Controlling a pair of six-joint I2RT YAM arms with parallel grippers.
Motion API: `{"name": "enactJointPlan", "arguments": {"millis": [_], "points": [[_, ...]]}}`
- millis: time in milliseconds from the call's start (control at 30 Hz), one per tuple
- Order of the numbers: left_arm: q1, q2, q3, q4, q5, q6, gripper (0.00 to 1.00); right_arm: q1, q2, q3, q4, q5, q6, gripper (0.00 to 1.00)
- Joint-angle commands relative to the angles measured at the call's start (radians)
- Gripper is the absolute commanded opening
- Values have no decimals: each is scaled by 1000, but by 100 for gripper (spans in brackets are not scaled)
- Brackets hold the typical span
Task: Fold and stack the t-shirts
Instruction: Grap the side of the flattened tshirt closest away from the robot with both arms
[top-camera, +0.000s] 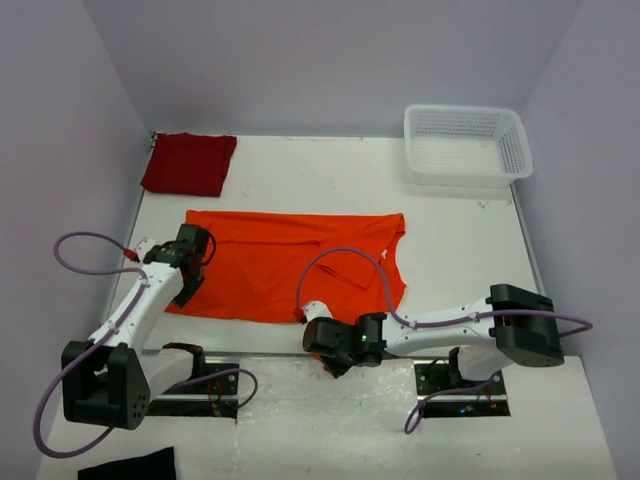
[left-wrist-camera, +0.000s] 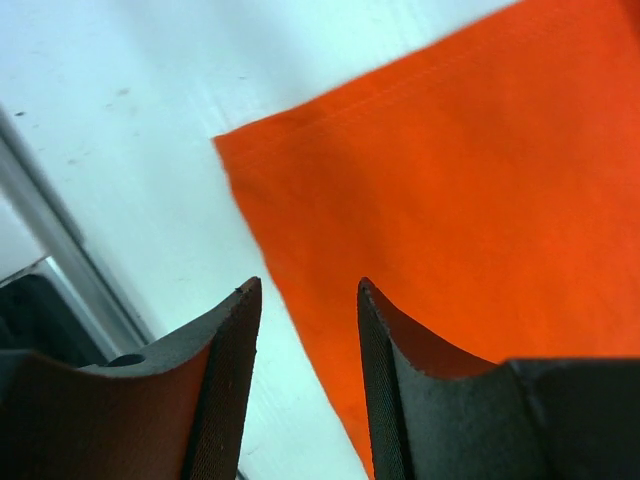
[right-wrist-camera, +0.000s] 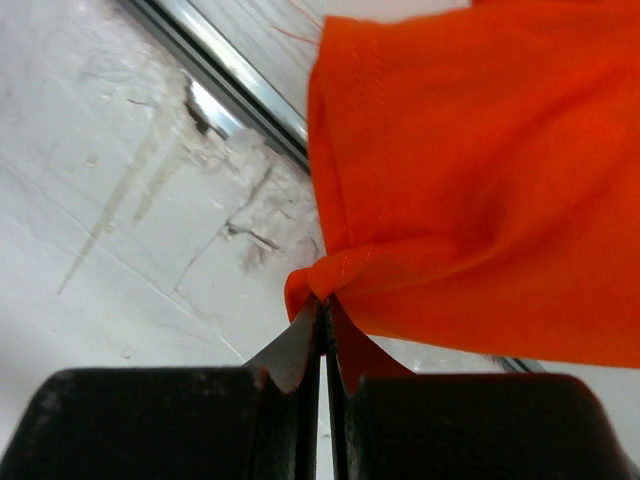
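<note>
Orange t-shirt (top-camera: 290, 260): it is lying spread flat at the middle of the table (top-camera: 450, 240), with its neck opening pointing to 3 o'clock and its bottom edge to 9 o'clock.
Red t-shirt (top-camera: 188, 163): it is sitting as a folded square in the far corner at 10 o'clock, well apart from the orange one.
Left gripper (left-wrist-camera: 305, 290): its jaws are standing partly open with nothing between them. It is hanging over the orange t-shirt's edge at 9 o'clock, one finger above cloth and the other above bare table. Whether it is touching the cloth cannot be told.
Right gripper (right-wrist-camera: 325, 310): its jaws are pressing together on a small bunched fold of the orange t-shirt's near edge, at about 6 o'clock, with the stitched hem gathering at the tips.
Basket (top-camera: 466, 176): the white mesh one is sitting at 1 o'clock.
Black cloth (top-camera: 130, 466): it is lying at 7 o'clock, partly out of view.
</note>
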Motion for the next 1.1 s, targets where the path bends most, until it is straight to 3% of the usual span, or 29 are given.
{"name": "enactJointPlan", "arguments": {"millis": [0,167,367,567,700,900,1067], "points": [[36,35,69,-132,-73,-80,45,8,-25,19,113,-30,-95,0],[93,36,84,-168,-63,-96,43,7,-71,-12,151,-46,-132,0],[197,91,63,-41,52,55,33,7,-82,-18,203,-69,-157,0],[266,233,69,69,169,242,33,5,-51,-15,243,-69,-188,0],[269,215,34,171,198,305,36,5,-41,0,243,-86,-198,0],[274,247,14,176,192,288,36,5,-100,-31,268,-127,-203,0],[297,327,60,99,138,244,22,5,-139,-75,291,-153,-200,0]]}}
